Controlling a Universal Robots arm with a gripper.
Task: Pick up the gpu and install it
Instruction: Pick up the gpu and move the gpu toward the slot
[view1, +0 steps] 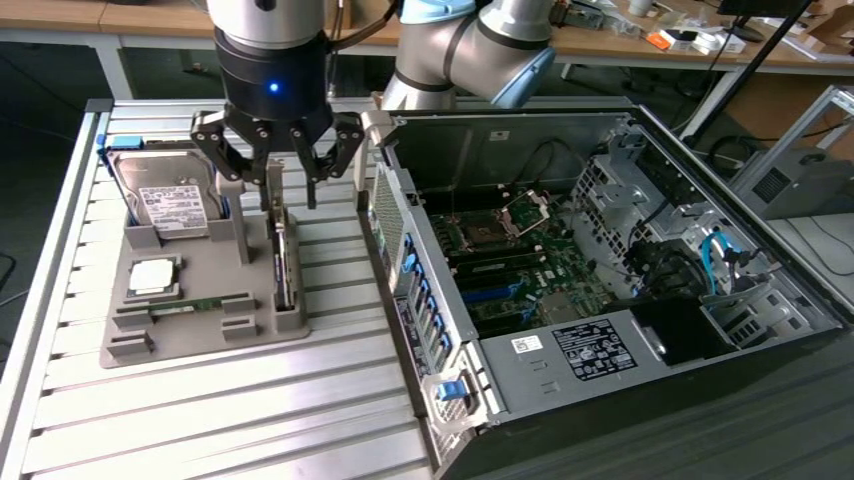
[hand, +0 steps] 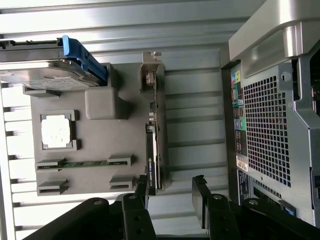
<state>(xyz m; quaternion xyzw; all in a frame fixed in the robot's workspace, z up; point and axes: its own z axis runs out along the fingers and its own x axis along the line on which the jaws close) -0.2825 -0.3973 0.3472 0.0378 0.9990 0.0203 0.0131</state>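
Note:
The gpu (view1: 280, 250) stands edge-on as a thin brown strip in a slot along the grey holder tray (view1: 200, 335), on the side nearest the computer case. In the wrist view the gpu (hand: 154, 135) has its silver bracket at the far end. My gripper (view1: 278, 185) hangs open directly over the card. One finger sits on each side of its upper edge, and I see no contact. In the wrist view the gripper (hand: 171, 197) has its black fingertips (hand: 200, 197) spread, and the card's near end lies between them, close to one finger.
The tray (hand: 100, 105) also holds a silver hard drive (view1: 167, 200), a CPU chip (view1: 154, 275) and a green memory stick (view1: 200, 303). The open computer case (view1: 601, 250) lies on its side at the exterior view's right, motherboard exposed. Its rear panel (hand: 265, 125) is close beside the tray.

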